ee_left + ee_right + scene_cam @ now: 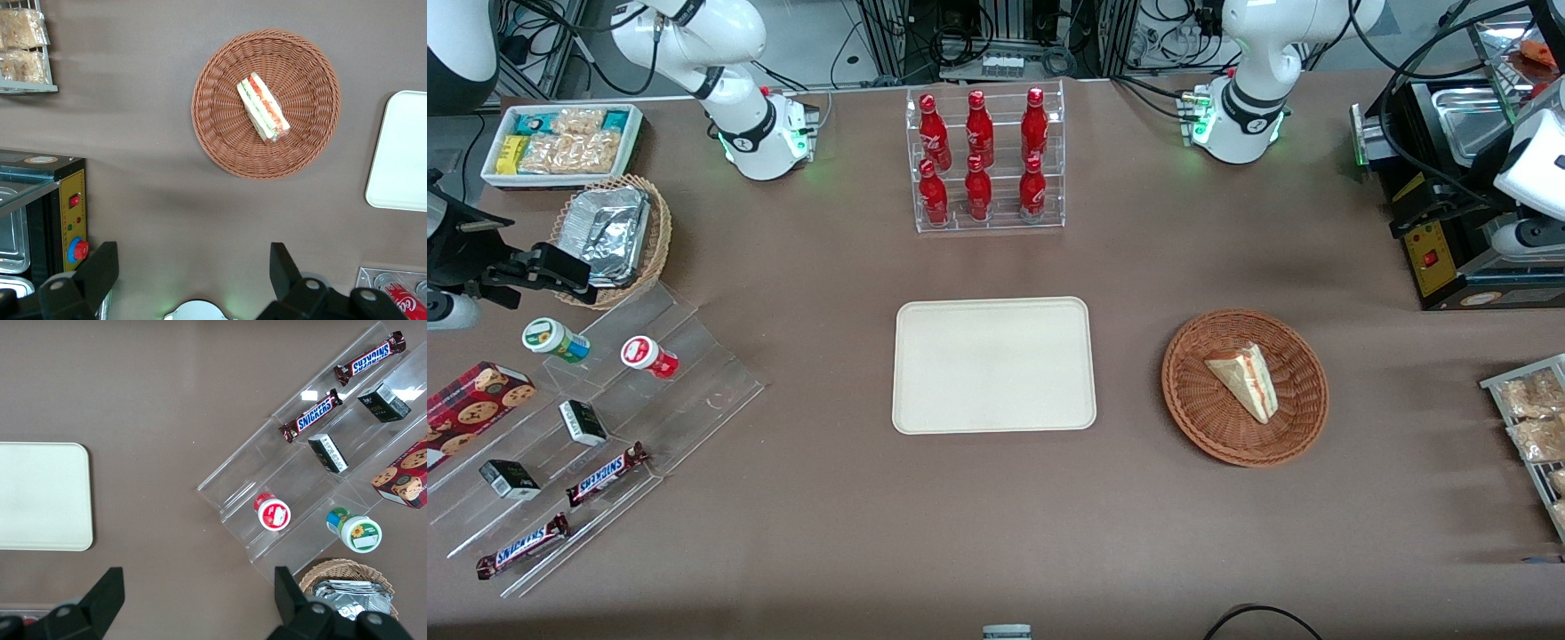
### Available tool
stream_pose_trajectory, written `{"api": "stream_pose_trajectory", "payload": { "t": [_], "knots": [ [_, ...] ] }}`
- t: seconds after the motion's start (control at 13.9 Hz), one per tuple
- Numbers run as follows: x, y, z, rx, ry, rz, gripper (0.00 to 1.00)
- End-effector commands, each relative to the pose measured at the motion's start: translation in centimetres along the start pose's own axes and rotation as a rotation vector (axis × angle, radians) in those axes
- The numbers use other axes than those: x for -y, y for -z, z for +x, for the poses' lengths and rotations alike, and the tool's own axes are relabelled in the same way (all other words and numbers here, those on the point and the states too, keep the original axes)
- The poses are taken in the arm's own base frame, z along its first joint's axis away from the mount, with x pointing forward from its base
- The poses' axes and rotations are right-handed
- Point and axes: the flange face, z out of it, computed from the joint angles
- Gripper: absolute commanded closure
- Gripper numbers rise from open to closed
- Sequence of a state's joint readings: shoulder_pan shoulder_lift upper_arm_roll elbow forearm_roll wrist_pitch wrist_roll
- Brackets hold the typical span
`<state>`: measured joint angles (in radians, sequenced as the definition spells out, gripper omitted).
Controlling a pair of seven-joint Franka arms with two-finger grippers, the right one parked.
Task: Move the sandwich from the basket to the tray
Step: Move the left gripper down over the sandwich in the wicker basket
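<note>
Brown tabletop, my claw empty above it.

Front view: I see the triangular white-bread sandwich [1247,380] lying in the round reddish-brown wicker basket [1197,418], beside the bare cream rectangular tray [993,365]; two bars [607,474] read SNICKERS.
Left wrist view: my gripper [193,270] hangs high above the table, fingers [100,268] spread wide, touching nothing.
</note>
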<state>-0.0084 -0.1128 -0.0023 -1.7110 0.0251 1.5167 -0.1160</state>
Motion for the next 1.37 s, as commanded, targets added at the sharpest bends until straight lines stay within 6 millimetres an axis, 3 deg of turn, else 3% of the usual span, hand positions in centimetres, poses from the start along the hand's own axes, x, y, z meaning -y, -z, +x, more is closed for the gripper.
{"api": "stream_pose_trajectory", "payload": {
  "t": [0.0,0.22,0.43,0.65,1.01,1.08,1.3],
  "knots": [
    [-0.2,0.3,-0.1,0.029,-0.022,-0.012,0.0],
    [-0.6,-1.7,1.3,0.052,-0.026,0.0,0.0],
    [-1.3,-7.2,3.4,0.058,-0.012,0.023,0.0],
    [-2.0,-13.6,4.3,-0.004,0.152,0.013,0.0],
    [-7.4,-24.1,5.0,-0.109,0.548,-0.046,0.0],
    [-8.9,-25.5,4.9,-0.118,0.571,-0.054,0.0],
    [-10.5,-28.7,4.6,-0.113,0.565,-0.054,0.0]
  ]
}}
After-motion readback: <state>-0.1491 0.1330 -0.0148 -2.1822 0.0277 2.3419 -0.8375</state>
